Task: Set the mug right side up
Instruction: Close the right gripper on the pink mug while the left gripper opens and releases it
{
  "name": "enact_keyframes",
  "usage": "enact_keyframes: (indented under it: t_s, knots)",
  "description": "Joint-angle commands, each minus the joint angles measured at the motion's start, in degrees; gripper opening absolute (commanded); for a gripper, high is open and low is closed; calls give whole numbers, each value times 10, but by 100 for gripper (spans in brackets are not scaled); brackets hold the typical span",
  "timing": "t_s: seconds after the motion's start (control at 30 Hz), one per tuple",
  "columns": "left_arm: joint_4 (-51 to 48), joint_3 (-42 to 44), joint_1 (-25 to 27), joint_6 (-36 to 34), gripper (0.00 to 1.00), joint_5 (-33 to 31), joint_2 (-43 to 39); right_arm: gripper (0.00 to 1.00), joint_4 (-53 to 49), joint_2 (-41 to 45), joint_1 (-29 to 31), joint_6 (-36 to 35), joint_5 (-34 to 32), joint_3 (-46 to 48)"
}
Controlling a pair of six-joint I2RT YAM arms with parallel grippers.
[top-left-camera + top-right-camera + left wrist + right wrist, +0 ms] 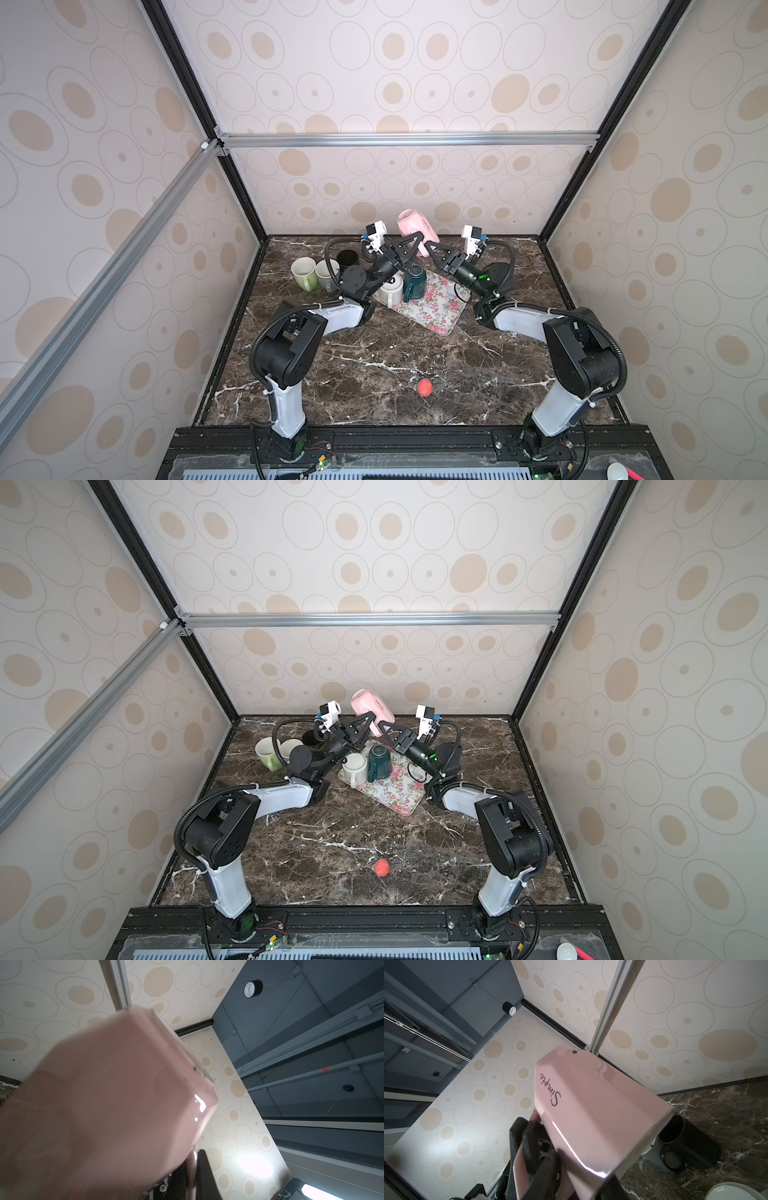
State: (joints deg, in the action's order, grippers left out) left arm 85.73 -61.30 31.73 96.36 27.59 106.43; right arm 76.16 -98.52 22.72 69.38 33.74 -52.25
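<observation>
Dark marble tabletop, dotted wallpaper all round, and up at the back both arms meet in the air. The left pincer is clamped tight on the handle of the pink mug. In the left wrist view the handle loop runs straight between its fingers, with the mug's body crowding in just past them. The right pincer noses against the mug's lower end from the opposite side; I can't tell whether it pinches the wall or only steadies it. The mug hangs aslant, clear of the table, touching nothing but the two pincers.

I'd call this the middle of the flip: the mug is lifted and partly rolled but not upright. Next, to my eye, the right pincer needs to close on the mug and the left one to let go of the handle. Then the right one should lower the base flat onto a bare patch of marble and let go.
</observation>
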Motion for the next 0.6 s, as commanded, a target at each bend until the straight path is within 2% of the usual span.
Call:
enact_keyframes:
  t_s: [0.0, 0.17, 0.33, 0.43, 0.57]
  knots:
    - [37, -12, 9, 29, 0, 27, -2, 41, 47, 4, 27, -49, 22, -34]
    - [53, -17, 9, 54, 0, 26, 3, 40, 47, -6, 28, -55, 21, -57]
    - [76, -21, 9, 84, 0, 20, 18, 22, 48, -27, 32, -52, 19, -89]
    - [73, -25, 9, 89, 0, 23, 19, 20, 48, -36, 36, -57, 25, -100]
    - [79, -26, 9, 100, 0, 24, 24, 9, 47, -42, 40, -57, 19, -102]
